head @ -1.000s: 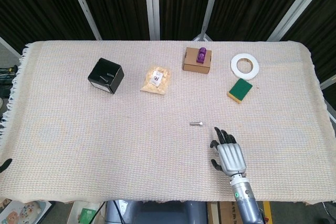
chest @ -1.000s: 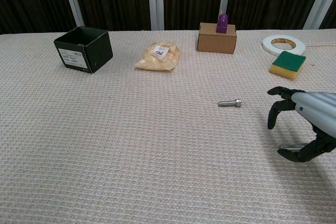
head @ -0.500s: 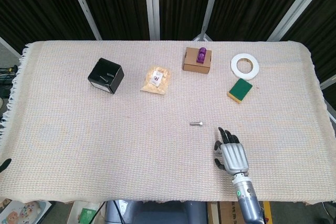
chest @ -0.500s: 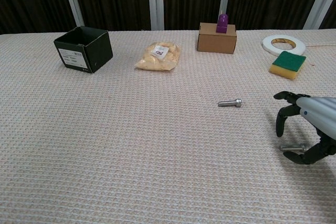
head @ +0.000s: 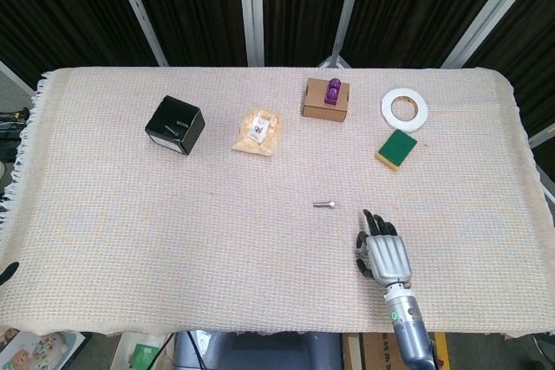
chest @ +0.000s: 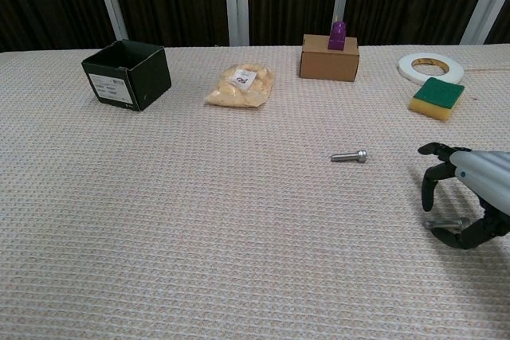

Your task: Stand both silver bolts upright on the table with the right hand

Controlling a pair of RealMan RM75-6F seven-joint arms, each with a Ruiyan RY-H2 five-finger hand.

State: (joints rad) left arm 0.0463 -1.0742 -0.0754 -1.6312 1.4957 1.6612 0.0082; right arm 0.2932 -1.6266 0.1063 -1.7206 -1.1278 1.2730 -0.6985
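I see my right hand (chest: 466,201) with fingers apart, curved over a flat-lying bolt (chest: 445,223), holding nothing. Second bolt (chest: 350,156) lies left of the hand.

Back row on table (head: 104,240), left to right in head view: box (head: 174,125), bag (head: 259,131), carton (head: 325,99) with a small block (head: 333,88) on top, tape roll (head: 404,108). Sponge (head: 396,148) sits just in front of the tape. One bolt (head: 324,204) lies centre frame; right hand (head: 384,253) lower right of it, second bolt (chest: 446,223) under its fingers (chest: 431,185).
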